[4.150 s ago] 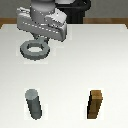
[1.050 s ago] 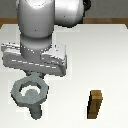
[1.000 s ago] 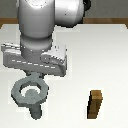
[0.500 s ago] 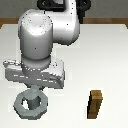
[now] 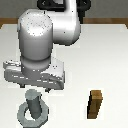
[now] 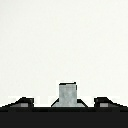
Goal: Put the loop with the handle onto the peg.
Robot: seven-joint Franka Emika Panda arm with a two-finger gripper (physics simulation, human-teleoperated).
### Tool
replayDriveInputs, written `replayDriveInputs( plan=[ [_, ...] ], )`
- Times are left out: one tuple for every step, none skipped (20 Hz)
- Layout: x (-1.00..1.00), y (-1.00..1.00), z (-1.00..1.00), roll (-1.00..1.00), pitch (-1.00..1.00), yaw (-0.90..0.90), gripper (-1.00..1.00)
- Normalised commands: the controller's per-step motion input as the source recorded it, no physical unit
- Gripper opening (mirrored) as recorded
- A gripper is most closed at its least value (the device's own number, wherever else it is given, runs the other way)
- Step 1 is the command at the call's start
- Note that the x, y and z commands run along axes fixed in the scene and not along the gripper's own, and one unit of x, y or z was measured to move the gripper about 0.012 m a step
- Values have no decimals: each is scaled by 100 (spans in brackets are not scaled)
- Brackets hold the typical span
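Non-task items on the bench

Brown wooden block (image 5: 95, 104) stands upright at the exterior view's right, on the white bench (image 5: 105, 55).

The table (image 5: 112, 55) is a plain, pale surface that fills nearly the whole exterior view, with a brown strip showing along its far edge. Three things rest on it. The peg (image 5: 34, 104) stands upright near the front, toward the exterior view's left. The loop with the handle (image 5: 32, 114) lies flat on the table around the foot of the peg, so the peg rises through its hole. The brown block (image 5: 95, 104) stands upright well apart from them, toward the exterior view's right. In the wrist view the table (image 6: 64, 40) shows as bare pale ground behind the loop's handle.
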Motion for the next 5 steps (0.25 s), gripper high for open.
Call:
replayDriveInputs(
  plan=[
    [0,0,0,0,0,0,100],
    [0,0,0,0,0,0,100],
    [0,0,0,0,0,0,100],
    [0,0,0,0,0,0,100],
    [0,0,0,0,0,0,100]
  ],
)
